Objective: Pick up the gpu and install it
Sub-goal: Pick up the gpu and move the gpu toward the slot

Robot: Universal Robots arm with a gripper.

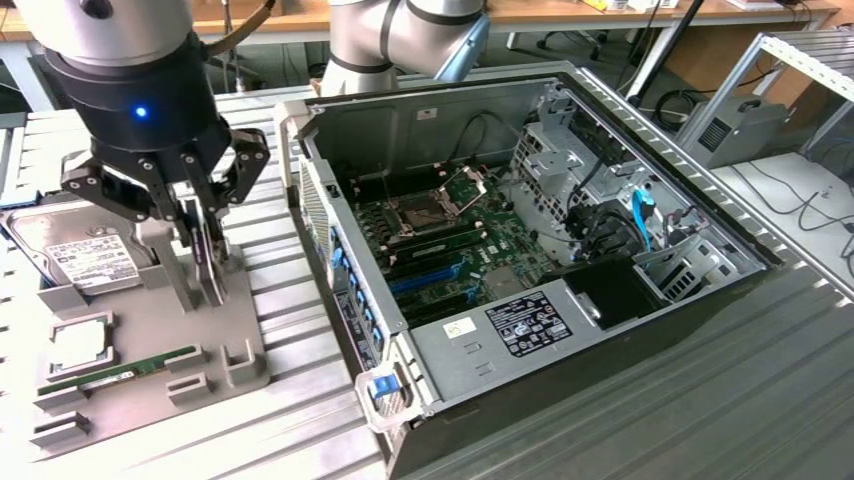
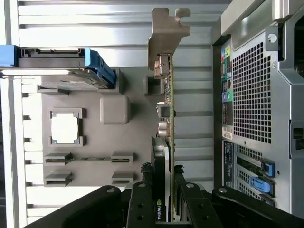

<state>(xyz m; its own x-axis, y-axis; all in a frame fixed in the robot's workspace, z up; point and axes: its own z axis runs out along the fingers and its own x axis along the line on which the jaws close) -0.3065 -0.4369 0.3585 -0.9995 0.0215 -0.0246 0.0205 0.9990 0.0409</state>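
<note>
The gpu [image 1: 211, 278] hangs upright above the grey parts tray [image 1: 234, 345], a slim dark card seen almost edge-on. My gripper [image 1: 200, 232] comes down over it from above, one finger on each face, shut on the card. In the wrist view the gpu [image 2: 167, 107] runs straight away from my gripper [image 2: 162, 175], with its silver bracket [image 2: 165, 38] at the far end, past the edge of the tray [image 2: 116, 142]. One black finger presses against the card's cooler, the other against the bare back of the board. The card has left the tray.
The open computer case [image 1: 694, 250] lies to the exterior view's right of the tray, motherboard [image 1: 447, 240] exposed. Its perforated rear panel [image 2: 249, 90] is close beside the card. The tray also holds a hard drive [image 1: 83, 262], a processor [image 1: 78, 345] and a green memory stick [image 1: 123, 373].
</note>
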